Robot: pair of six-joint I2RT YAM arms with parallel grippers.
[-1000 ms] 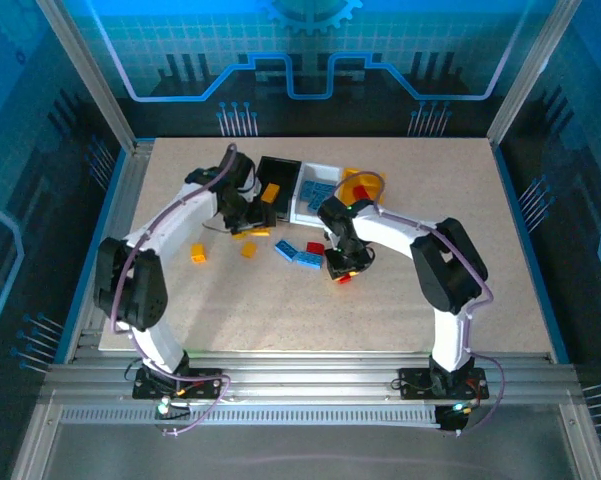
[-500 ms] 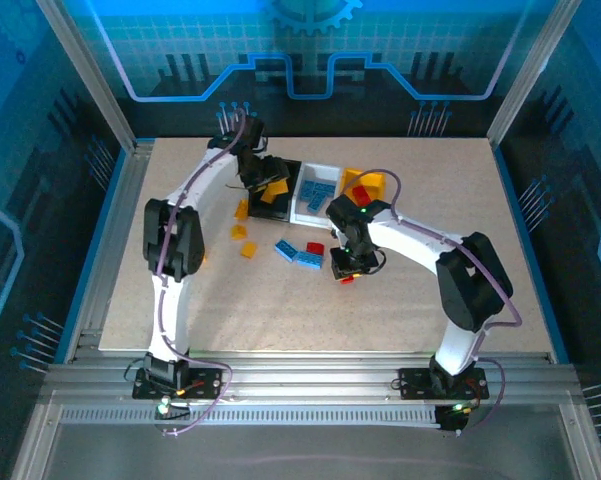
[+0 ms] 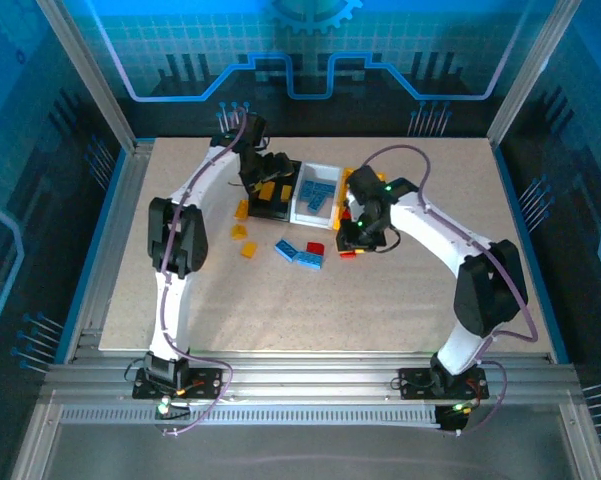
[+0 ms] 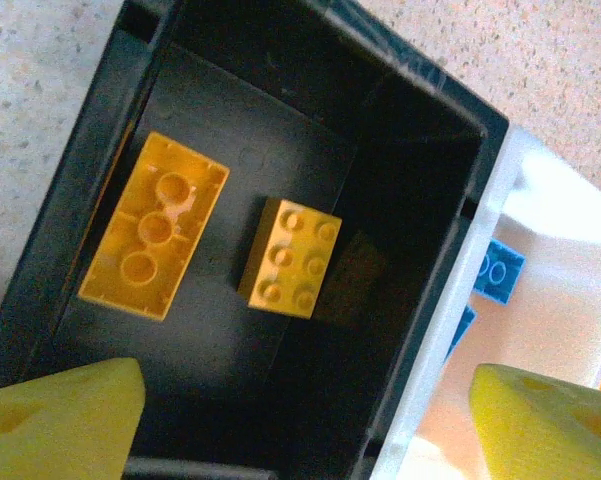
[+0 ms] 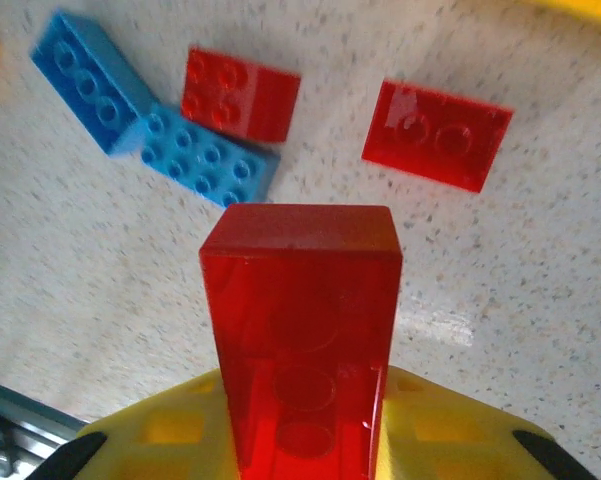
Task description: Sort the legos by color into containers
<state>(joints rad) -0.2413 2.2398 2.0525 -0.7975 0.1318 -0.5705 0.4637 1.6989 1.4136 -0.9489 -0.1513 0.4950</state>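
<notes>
Released, fingers wide, the left end effector [image 4: 302,420] hangs over the black bin [image 4: 450,100]. Two orange-yellow bricks [image 4: 291,258] lie beneath it, one studs-up, one underside-up. The right end effector [image 5: 305,430] grasps a translucent red brick [image 5: 300,300]. Blue bricks [image 5: 208,165] and loose red bricks [image 5: 437,135] lie on the worktop [image 5: 480,280] beyond.

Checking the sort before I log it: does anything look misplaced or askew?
Nothing misplaced where it shows: the black bin holds orange-yellow bricks, the white bin blue bricks. One oddity: the larger orange-yellow brick lies upside down, hollows up.
</notes>
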